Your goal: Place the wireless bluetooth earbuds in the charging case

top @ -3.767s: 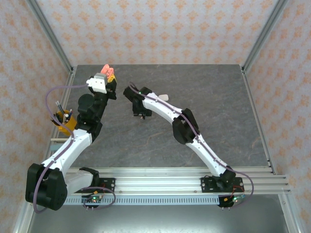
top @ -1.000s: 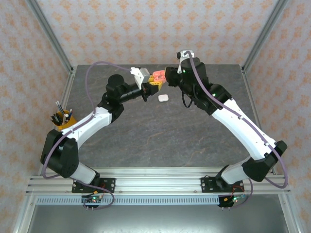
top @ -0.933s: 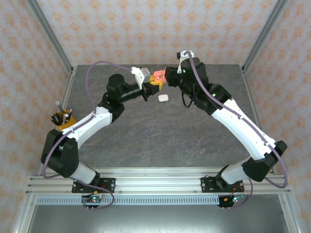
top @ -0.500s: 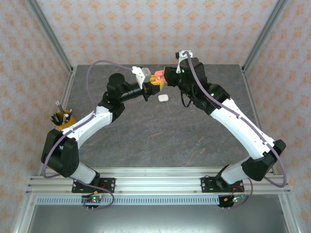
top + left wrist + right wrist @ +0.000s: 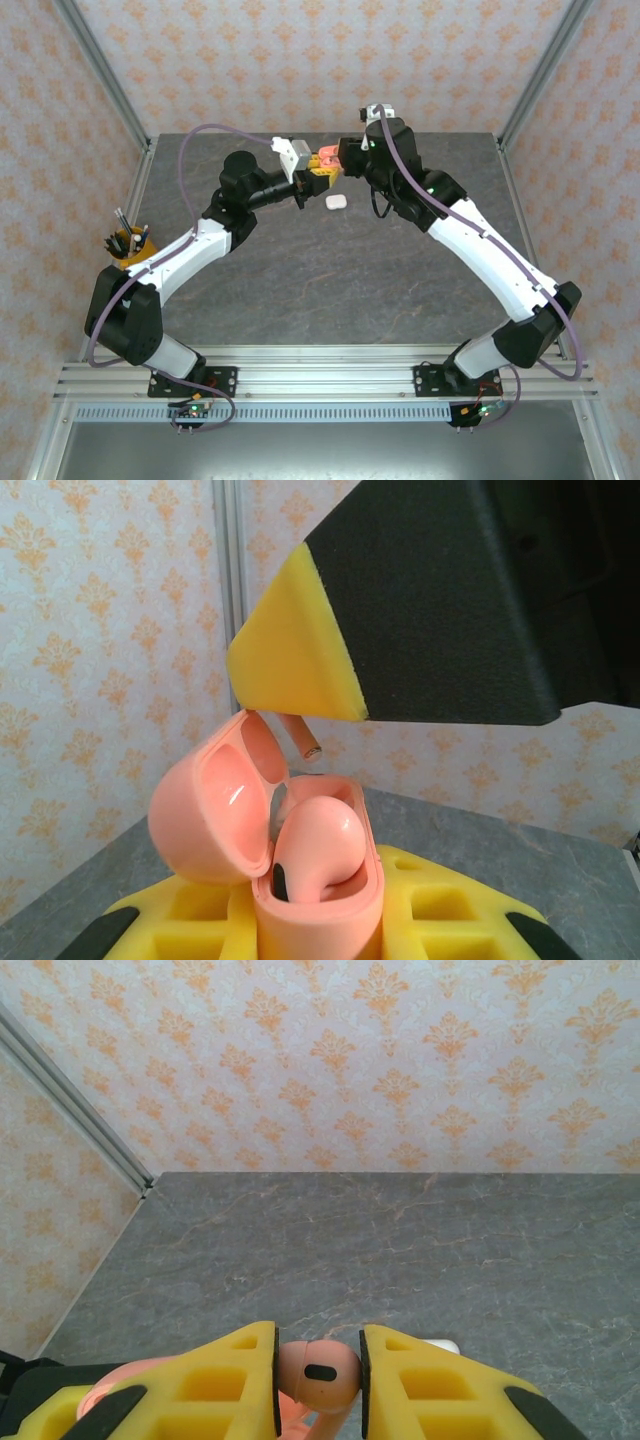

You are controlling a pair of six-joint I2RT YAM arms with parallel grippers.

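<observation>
An open salmon-pink charging case stands upright, and my left gripper is shut on its lower body. Its lid hangs open to the left, and one pink earbud sits in a socket. My right gripper is shut on a second pink earbud. That earbud's stem tip hangs just above the case's back opening, under the right gripper's yellow finger. From above, both grippers meet at the back centre of the table, left gripper and right gripper, with the pink case between them.
A white case lies on the grey table just in front of the grippers, and its edge peeks past my right finger. A yellow cup of pens stands at the left edge. Patterned walls close the back and sides.
Seconds ago the arms were apart, the left one holding the case at back left. Over the last second the right gripper edged slightly left toward the case; the left arm stayed still.
</observation>
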